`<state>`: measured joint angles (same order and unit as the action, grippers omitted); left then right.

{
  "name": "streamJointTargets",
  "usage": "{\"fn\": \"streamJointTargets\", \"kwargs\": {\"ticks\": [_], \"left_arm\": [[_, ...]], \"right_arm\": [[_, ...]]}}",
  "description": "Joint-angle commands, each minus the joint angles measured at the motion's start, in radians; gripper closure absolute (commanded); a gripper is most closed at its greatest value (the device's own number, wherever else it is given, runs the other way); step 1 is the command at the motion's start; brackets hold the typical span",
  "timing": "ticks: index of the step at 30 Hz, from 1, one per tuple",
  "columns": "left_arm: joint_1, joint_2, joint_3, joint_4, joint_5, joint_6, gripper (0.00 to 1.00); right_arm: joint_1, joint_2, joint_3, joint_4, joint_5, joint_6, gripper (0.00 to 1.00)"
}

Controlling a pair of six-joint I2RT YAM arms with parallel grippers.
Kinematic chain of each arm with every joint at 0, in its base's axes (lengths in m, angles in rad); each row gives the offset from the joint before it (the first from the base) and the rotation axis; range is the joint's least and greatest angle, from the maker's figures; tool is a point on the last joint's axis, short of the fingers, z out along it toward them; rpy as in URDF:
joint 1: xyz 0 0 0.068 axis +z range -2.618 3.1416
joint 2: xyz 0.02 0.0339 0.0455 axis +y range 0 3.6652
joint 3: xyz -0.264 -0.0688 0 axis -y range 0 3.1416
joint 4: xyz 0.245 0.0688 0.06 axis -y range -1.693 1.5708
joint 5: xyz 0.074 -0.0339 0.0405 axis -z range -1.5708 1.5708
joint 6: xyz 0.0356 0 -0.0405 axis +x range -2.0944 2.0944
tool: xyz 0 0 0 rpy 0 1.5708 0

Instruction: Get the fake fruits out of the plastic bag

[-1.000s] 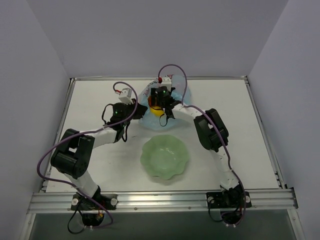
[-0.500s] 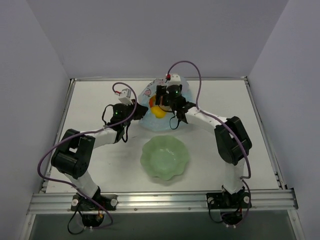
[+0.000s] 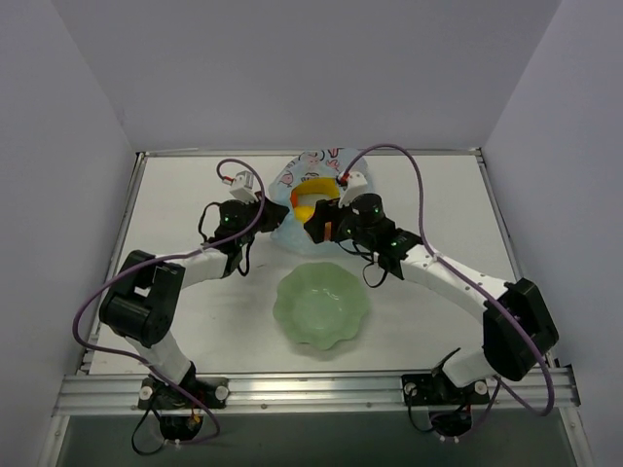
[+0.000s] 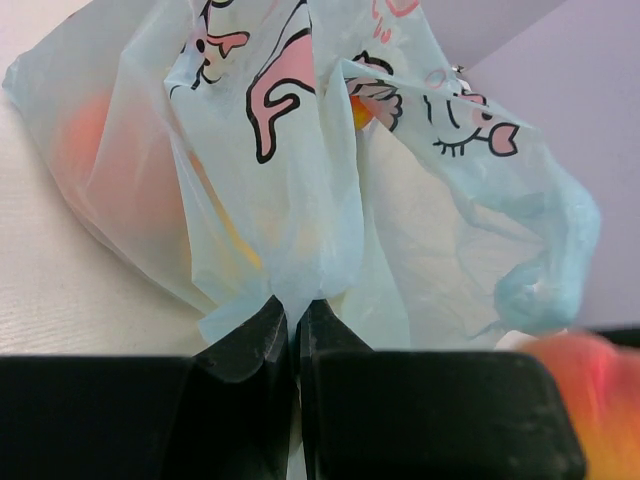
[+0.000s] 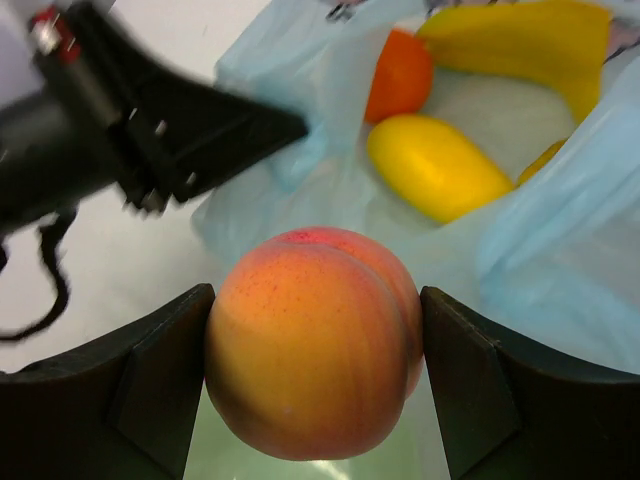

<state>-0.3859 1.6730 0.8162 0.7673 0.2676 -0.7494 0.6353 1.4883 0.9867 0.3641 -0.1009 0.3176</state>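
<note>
Right wrist view: a peach (image 5: 315,350) is held in the right gripper (image 5: 315,325), while the plastic bag (image 4: 300,190), at the far edge of the tabletop (image 3: 438,195), is pinched tight by the left gripper (image 4: 293,315).

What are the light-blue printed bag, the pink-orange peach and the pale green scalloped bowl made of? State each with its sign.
Light-blue printed bag: thin plastic film, translucent and crinkled; fruit colours show through. Pink-orange peach: likely moulded plastic, smooth with painted blush and soft sheen. Pale green scalloped bowl: plastic or glazed ceramic, unclear; even, smooth surface.
</note>
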Motion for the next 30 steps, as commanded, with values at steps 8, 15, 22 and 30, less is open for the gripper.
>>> {"fn": "streamJointTargets", "kwargs": {"ticks": [8, 15, 22, 30], "left_arm": [[0.001, -0.058, 0.012, 0.046, 0.005, -0.011, 0.98], [-0.007, -0.061, 0.014, 0.046, 0.004, -0.005, 0.98], [-0.007, -0.068, -0.003, 0.055, -0.007, 0.012, 0.98], [-0.007, -0.084, -0.012, 0.047, -0.025, 0.041, 0.98]], "right_arm": [[0.173, -0.258, -0.304, -0.120, -0.028, 0.084, 0.68], [0.254, -0.203, -0.283, -0.128, 0.047, 0.077, 0.42], [0.256, -0.224, -0.177, -0.143, 0.111, -0.033, 0.09], [0.044, 0.066, 0.081, -0.056, 0.084, -0.127, 0.89]]}}
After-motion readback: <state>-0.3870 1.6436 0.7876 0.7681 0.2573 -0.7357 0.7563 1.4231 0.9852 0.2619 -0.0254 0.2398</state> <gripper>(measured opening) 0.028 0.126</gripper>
